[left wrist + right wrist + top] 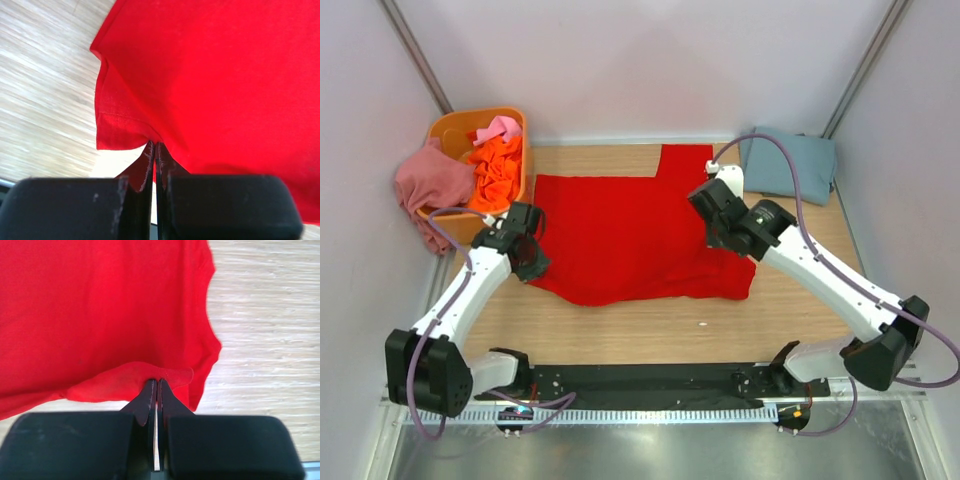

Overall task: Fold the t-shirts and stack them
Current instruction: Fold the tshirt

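A bright red t-shirt lies spread on the wooden table. My left gripper is shut on its left edge; the left wrist view shows the red cloth pinched between the jaws at my left gripper. My right gripper is shut on the shirt's right edge; the right wrist view shows a fold of red cloth pinched at my right gripper. A folded grey-blue shirt lies at the back right. Orange, pink and dusty rose shirts sit in the tub.
The rigid orange plastic tub stands at the back left, with the dusty rose shirt hanging over its left rim. White walls close in the table on three sides. Bare wood lies between the red shirt and the arm bases.
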{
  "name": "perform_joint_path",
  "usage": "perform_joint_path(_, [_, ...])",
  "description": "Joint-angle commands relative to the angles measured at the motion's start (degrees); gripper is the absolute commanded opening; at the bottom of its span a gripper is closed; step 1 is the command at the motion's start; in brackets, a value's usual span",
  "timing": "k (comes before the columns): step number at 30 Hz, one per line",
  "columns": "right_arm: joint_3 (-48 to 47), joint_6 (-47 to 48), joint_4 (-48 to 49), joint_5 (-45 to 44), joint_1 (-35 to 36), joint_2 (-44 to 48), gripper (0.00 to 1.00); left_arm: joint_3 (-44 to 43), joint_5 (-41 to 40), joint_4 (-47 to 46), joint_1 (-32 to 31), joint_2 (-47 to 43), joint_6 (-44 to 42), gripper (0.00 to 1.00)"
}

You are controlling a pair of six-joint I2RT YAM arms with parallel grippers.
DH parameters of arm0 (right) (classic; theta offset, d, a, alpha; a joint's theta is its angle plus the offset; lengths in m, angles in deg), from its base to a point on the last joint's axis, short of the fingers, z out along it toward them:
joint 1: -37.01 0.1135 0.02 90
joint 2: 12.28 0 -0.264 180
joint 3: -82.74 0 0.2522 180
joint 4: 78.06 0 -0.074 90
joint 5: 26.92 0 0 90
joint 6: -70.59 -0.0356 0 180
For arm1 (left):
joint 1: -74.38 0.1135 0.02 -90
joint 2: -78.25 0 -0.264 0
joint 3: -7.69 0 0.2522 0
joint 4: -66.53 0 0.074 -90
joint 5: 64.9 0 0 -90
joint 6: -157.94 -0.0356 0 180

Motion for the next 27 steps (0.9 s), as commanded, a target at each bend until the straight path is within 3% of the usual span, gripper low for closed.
perform_joint_path(1, [-3.1,7.3,3.5,1.5,-4.2,-2.4,0.01,-2.9,-0.4,0.4,0.9,2.0,-4.5,0.00])
perform_joint_path(12, [-5.1,11.7,6.5,4.2,-10.7,-9.9,0.01,-9.8,-3.3,-1.7,2.3,11.7,-8.2,0.00])
perform_joint_path(27, [-12.2,15.7,8.0,2.8,-14.0,-20.4,0.01,-17.0,-4.3,-0.6,3.5,21.9,-8.8,0.00])
